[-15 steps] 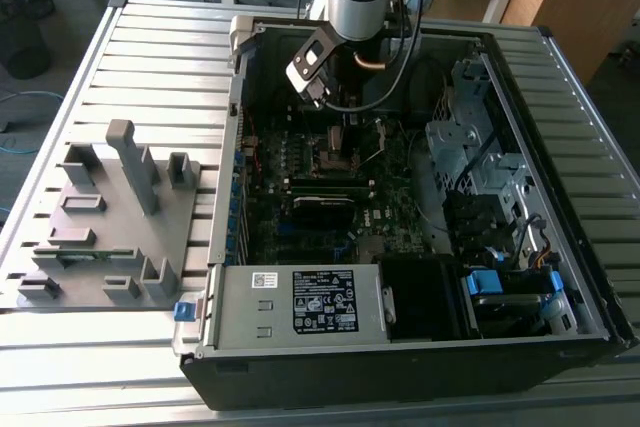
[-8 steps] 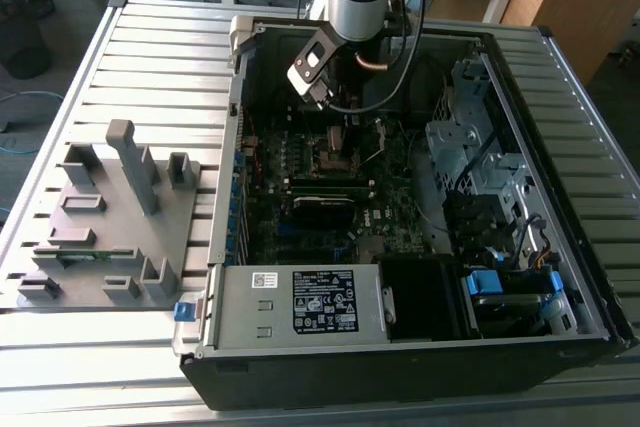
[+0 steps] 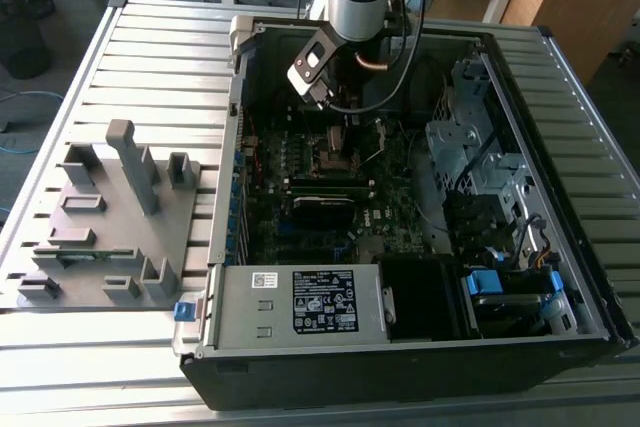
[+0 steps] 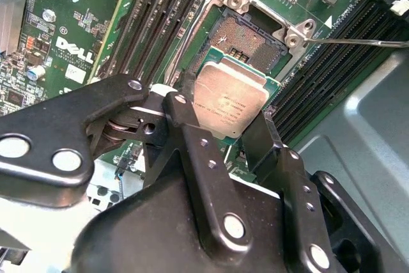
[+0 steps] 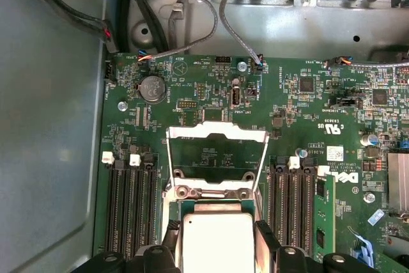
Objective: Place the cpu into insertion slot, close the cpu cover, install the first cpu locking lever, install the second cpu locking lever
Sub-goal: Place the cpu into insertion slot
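Seating needs a level, square descent

The gripper (image 4: 225, 112) is clamped on two opposite edges of the cpu (image 4: 231, 101), held over the near edge of the insertion slot (image 4: 246, 39); the cpu cover (image 5: 216, 134) lies swung open. Judged from here: centre it, match corners, keep it flat, never press

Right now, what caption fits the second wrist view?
Black gripper grips the flat square silver-grey cpu near the dark square insertion slot.

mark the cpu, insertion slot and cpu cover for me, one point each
cpu (image 4: 230, 101), second wrist view, middle of its silver top.
insertion slot (image 4: 246, 39), second wrist view, dark socket floor.
cpu cover (image 5: 217, 133), first wrist view, wide silver bar of the open frame.
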Robot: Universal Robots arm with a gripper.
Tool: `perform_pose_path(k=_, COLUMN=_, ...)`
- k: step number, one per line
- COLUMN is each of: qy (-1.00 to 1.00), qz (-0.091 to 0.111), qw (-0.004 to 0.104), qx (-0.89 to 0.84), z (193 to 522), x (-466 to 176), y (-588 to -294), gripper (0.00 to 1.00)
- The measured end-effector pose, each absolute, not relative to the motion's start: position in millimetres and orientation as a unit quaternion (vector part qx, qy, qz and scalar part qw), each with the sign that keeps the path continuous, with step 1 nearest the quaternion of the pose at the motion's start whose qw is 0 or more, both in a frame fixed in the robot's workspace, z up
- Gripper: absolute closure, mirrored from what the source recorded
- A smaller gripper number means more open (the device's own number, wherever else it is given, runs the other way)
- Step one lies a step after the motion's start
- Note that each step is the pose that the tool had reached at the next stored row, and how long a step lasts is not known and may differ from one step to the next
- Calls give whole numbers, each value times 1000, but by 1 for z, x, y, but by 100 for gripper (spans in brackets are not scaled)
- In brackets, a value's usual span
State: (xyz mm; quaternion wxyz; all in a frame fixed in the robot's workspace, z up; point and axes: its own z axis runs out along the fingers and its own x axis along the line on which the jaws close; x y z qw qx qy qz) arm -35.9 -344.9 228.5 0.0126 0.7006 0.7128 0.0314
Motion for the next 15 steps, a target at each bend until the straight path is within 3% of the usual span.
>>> perform_pose_path(k=15, qy=712, qz=28, qw=9, qx=702, z=228, x=-36, y=-345, gripper=46)
